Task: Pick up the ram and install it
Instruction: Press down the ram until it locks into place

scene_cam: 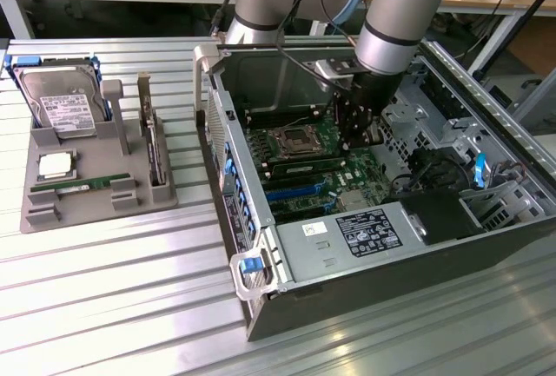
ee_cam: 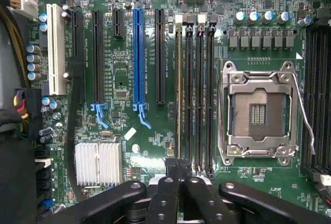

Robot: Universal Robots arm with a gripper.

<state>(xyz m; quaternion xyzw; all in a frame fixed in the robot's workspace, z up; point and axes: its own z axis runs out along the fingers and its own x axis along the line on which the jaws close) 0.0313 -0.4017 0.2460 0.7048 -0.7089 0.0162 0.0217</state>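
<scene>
Wrist view: gripper (ee_cam: 178, 169) closed, fingertips meeting over the ram (ee_cam: 179, 94) seated in its motherboard slot | black slots alongside, CPU socket (ee_cam: 258, 113) near | exterior view: spare ram (scene_cam: 80, 187) lies on tray (scene_cam: 87, 211), frame's left.

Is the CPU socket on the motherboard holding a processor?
No: the CPU socket lies empty in the wrist view, its bare contact field showing inside the metal frame.
</scene>
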